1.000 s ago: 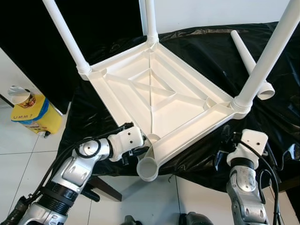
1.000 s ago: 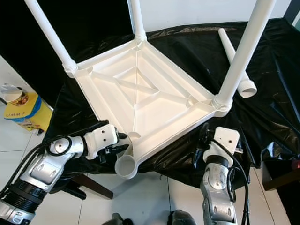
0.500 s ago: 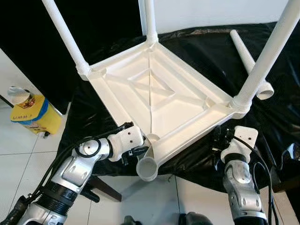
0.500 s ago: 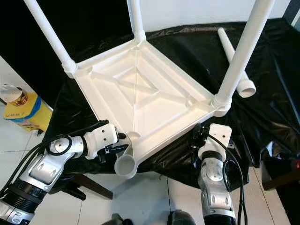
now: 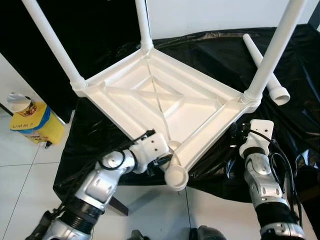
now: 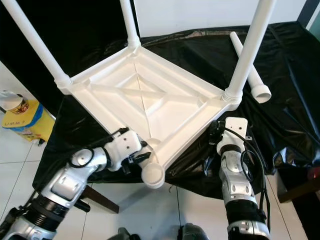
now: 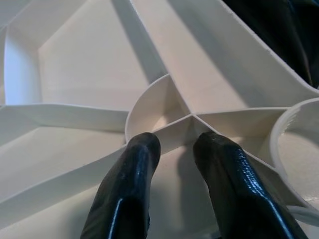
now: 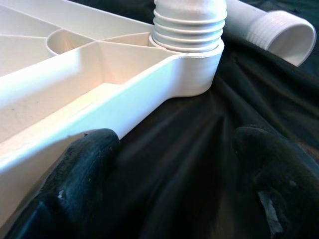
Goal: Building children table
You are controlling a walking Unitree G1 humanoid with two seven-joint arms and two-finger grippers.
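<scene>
So the white plastic tabletop (image 5: 165,105) is lying upside down on the worktop (image 5: 300,115), which is covered in black plastic sheeting, and its near corner sticks out past the edge. Three legs are already in: back left (image 5: 52,45), back middle (image 5: 142,25) and right (image 5: 272,50). The fourth leg (image 5: 265,70) is still lying loose on the sheeting behind the right corner, threaded end toward the robot.

The left gripper (image 7: 177,144) is at the near corner, jaws partly open at the underside, right beside the empty socket (image 5: 177,175). From the wrist view you can see the fingers (image 7: 134,164) apart with nothing gripped between them. The right gripper (image 8: 169,149) sits low by the right leg's corner with jaws spread wide and nothing in them, one finger close against the table's rim.

My guess: we're on the last leg. Next move needs the right arm to reach back, grab the loose leg and bring it to that empty socket while the left steadies the top.
</scene>
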